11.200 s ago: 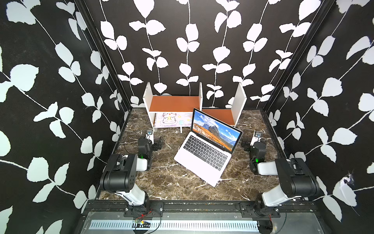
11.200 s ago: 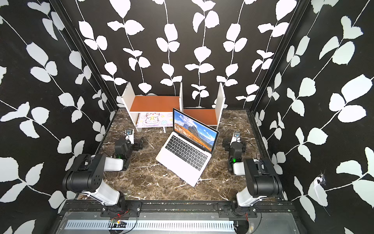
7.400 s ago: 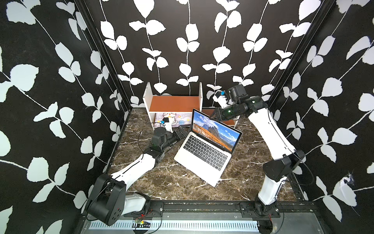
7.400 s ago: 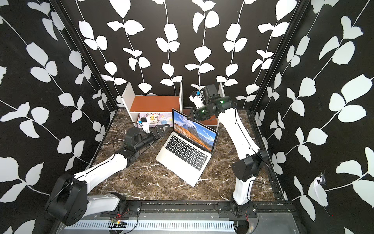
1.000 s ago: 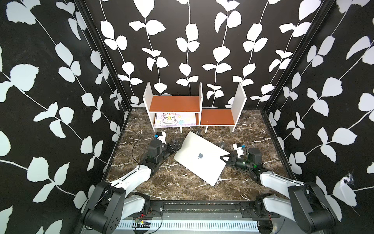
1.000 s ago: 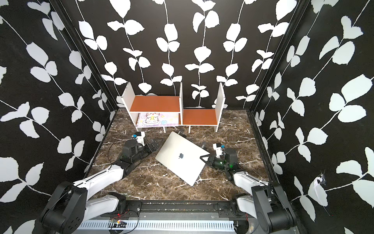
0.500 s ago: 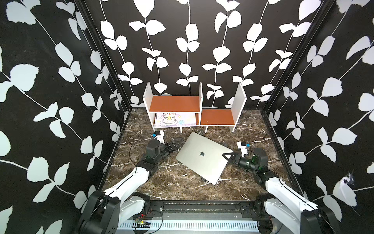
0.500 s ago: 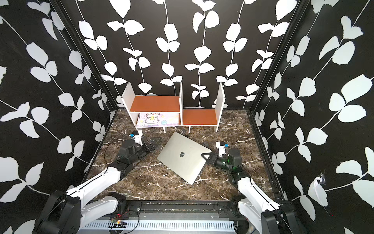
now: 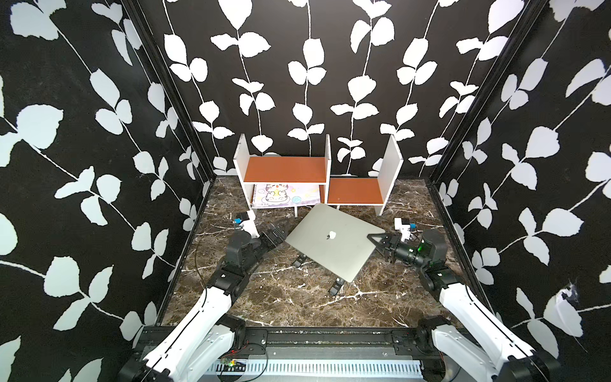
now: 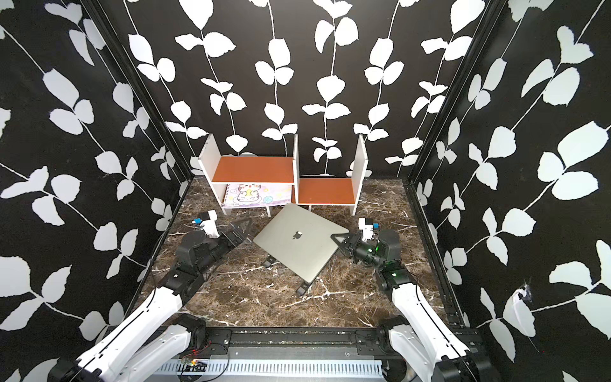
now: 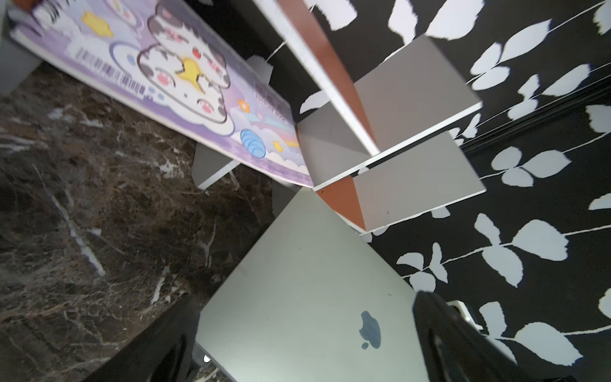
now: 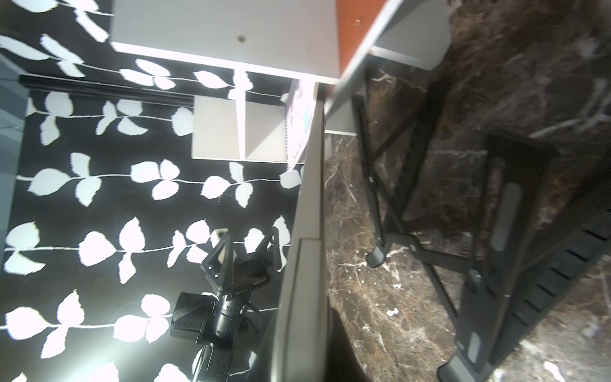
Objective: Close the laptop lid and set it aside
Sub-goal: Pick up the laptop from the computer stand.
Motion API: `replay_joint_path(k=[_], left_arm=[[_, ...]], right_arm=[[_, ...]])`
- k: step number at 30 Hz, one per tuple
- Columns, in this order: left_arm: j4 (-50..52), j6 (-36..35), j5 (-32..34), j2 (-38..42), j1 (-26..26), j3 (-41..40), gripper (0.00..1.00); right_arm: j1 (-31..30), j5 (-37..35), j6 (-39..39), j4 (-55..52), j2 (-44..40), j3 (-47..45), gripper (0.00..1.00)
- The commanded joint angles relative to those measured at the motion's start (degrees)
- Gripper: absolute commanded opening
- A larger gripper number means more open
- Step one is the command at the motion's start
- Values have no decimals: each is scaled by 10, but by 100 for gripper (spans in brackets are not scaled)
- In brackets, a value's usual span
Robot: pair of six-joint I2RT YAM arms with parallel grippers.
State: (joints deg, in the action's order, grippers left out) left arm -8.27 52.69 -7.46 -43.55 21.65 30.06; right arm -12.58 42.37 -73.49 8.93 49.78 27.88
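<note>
Veined brown marble (image 9: 297, 297) beneath slim silver laptop (image 9: 330, 248): right fingers (image 9: 377, 236) pinch its edge, left fingers (image 9: 274, 235) spread.

Both top views are bright, even, sharp. Wrist views are slightly blurred; glare whitens the wall (image 12: 99, 330) beyond the laptop (image 12: 299, 281).

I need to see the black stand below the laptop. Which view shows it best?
Right wrist view: the stand shows its crossed bars and feet. Both top views show only feet beyond the laptop; left wrist view shows none clearly.
</note>
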Motion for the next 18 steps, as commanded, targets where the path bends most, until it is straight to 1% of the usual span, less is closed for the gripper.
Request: replay_joint_path(k=[1, 4, 7, 9, 11, 14, 18], left_arm=[[64, -15, 68, 62, -3, 44, 99], [42, -7, 108, 119, -2, 31, 99], [-18, 36, 141, 169, -3, -8, 99], [-46, 64, 151, 194, -3, -32, 99], [-68, 84, 148, 212, -3, -51, 99], [-124, 126, 128, 222, -3, -94, 99], [-219, 187, 86, 201, -3, -138, 99]], right_arm=[[0, 54, -30, 81, -37, 54, 0], [0, 68, -38, 73, -52, 70, 0], [0, 85, -50, 76, -59, 86, 0], [0, 93, -62, 77, -63, 96, 0], [0, 88, -83, 94, -65, 103, 0], [0, 72, -127, 163, -44, 116, 0], [-6, 52, -178, 268, 11, 154, 0]])
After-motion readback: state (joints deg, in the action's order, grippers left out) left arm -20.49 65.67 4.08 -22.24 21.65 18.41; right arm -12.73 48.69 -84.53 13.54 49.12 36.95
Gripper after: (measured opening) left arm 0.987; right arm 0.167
